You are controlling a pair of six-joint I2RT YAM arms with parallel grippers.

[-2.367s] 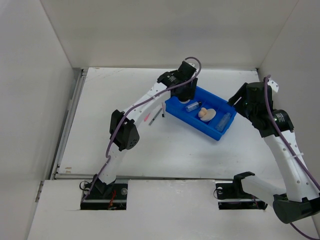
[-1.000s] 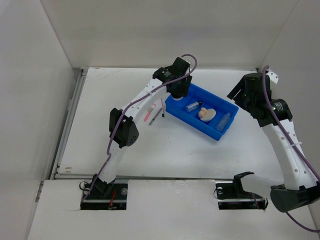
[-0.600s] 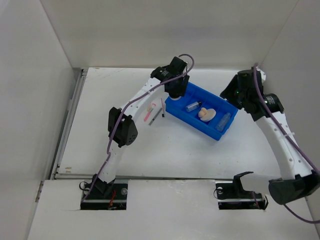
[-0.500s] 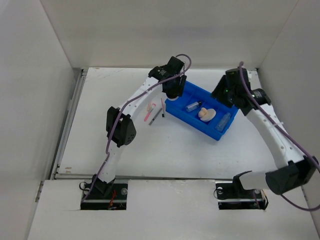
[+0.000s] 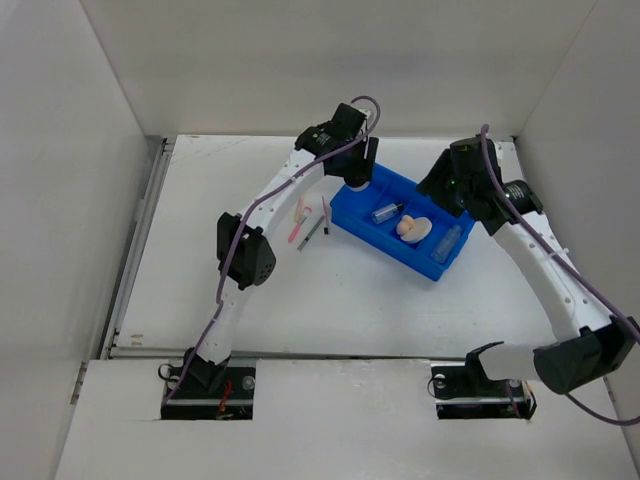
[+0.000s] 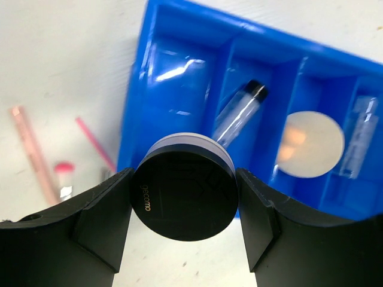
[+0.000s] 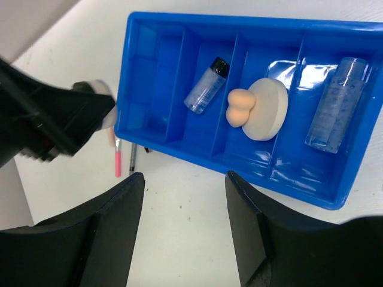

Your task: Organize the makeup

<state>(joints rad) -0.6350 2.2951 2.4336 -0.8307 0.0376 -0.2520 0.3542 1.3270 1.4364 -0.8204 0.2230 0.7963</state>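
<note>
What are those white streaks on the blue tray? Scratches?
Likely glare, not scratches. Left wrist view: bright streaks across the empty compartment of the blue divided plastic tray. Right wrist view: similar sheen beside the clear small bottle. Top view: none shows.

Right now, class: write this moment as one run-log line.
left gripper: shut on black compact, over blue tray edge | right gripper: open, empty

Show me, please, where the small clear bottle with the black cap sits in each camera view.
Top external: the bottle is centre frame, in the blue tray, second compartment from the left.
Left wrist: the bottle is upper centre, just above the black compact.
Right wrist: the bottle is upper centre, left of the beige sponge.
Shared landmark: the blue tray.
</note>
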